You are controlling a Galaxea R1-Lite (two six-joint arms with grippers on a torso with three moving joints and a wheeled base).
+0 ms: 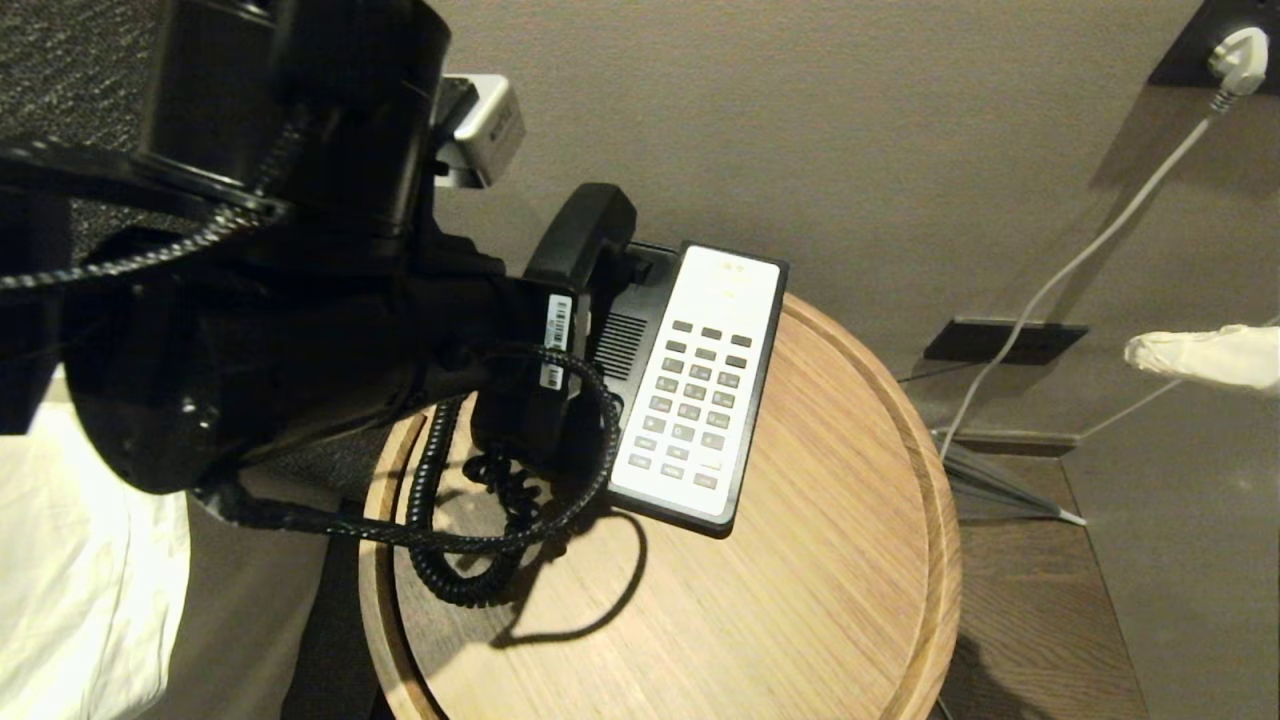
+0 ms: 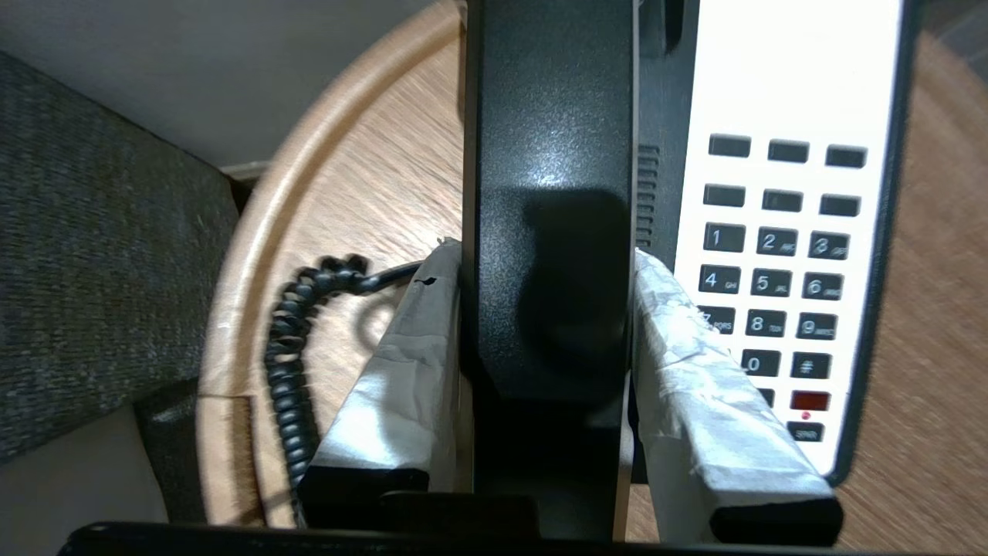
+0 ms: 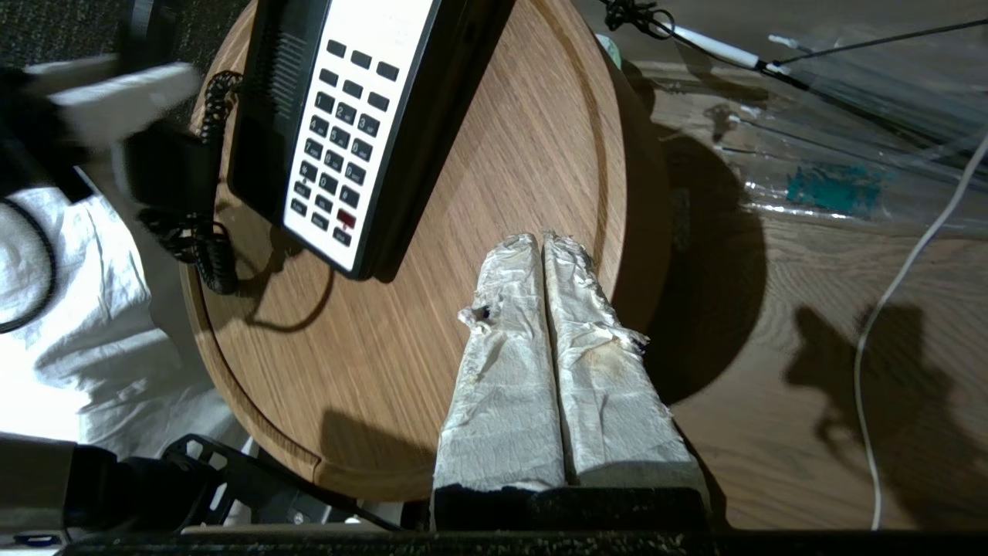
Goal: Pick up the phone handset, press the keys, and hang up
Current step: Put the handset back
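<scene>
left gripper (image 2: 544, 262) around phone handset (image 2: 552, 154)

Quick count: one round wooden side table (image 1: 820, 600), one black-and-white phone base (image 1: 700, 390), one curved black plastic handset (image 2: 552, 232), one black coiled cord (image 1: 440, 540), one white wall plug (image 1: 1238, 58), two tape-wrapped grippers.

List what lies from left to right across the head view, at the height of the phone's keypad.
White bedding → left arm → phone handset held in the left gripper → phone base → bare wood of the round table → white cable → right gripper.
</scene>
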